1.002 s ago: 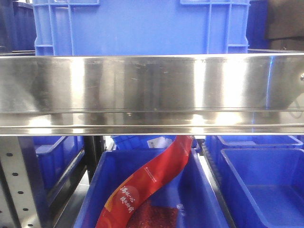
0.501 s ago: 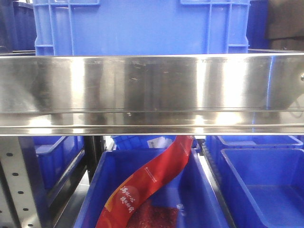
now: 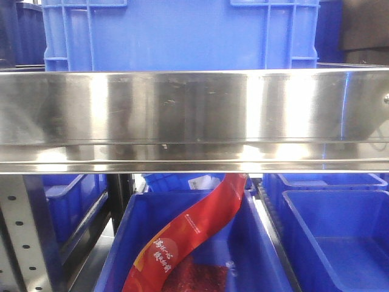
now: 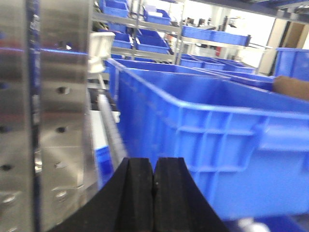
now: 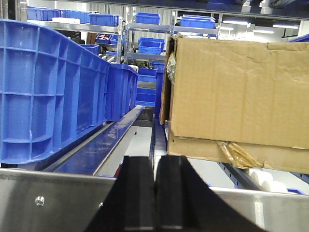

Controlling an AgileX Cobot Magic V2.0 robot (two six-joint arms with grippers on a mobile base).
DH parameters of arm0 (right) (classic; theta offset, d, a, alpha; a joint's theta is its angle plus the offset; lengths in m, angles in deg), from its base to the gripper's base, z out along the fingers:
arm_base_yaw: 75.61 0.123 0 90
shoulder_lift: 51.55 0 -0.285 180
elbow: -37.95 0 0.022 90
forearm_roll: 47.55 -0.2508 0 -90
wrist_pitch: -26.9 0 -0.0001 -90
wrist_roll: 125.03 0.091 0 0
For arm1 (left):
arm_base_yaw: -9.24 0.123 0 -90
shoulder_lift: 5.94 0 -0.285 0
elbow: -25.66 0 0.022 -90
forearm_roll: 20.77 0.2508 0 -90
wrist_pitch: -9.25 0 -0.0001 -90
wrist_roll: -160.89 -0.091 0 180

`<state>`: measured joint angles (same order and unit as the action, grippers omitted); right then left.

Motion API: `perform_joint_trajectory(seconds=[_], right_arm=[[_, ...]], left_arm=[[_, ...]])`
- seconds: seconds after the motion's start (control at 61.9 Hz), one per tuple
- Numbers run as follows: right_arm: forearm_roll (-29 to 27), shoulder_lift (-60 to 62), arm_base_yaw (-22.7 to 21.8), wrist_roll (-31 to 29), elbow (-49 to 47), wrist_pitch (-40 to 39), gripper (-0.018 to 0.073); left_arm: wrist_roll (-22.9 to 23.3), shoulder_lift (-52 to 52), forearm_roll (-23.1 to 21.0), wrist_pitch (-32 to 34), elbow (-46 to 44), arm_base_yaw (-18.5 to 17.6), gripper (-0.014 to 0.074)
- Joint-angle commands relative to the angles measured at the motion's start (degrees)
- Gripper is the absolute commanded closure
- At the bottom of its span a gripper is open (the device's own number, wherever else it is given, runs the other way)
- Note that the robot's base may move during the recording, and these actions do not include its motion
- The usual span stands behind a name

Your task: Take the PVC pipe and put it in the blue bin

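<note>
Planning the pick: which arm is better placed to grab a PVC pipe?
Right, probably: white pipe-like pieces lie close beside the shut right gripper, below the cardboard box. The shut left gripper faces a blue bin.

We see our left claw (image 4: 153, 193) — two matte black, wedge-shaped fingers. Our right claw (image 5: 154, 193) looks alike — black, smooth, unmarked.

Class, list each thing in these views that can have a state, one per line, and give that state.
left gripper: jaws shut, holding nothing
right gripper: jaws shut, holding nothing
cardboard box: closed, resting on a flatter box
red packet: draped over the rim of the lower blue bin
right-hand blue bin: looks empty
PVC pipe: not clearly seen
</note>
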<state>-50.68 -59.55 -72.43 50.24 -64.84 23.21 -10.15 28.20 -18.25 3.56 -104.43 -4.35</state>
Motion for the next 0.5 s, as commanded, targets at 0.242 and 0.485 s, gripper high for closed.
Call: perform_joint_trajectory(seconds=[0.242, 0.485], right_arm=[[0.4, 0.2, -0.2, -0.4, 0.0, -0.6, 0.0727], [0.4, 0.2, -0.2, -0.4, 0.0, -0.6, 0.0727]], left_arm=[[0.2, -15.7, 1.9, 0.1, 16.3, 8.3, 0.0707], [-4.0, -26.3, 1.8, 0.1, 26.1, 13.9, 0.0707]])
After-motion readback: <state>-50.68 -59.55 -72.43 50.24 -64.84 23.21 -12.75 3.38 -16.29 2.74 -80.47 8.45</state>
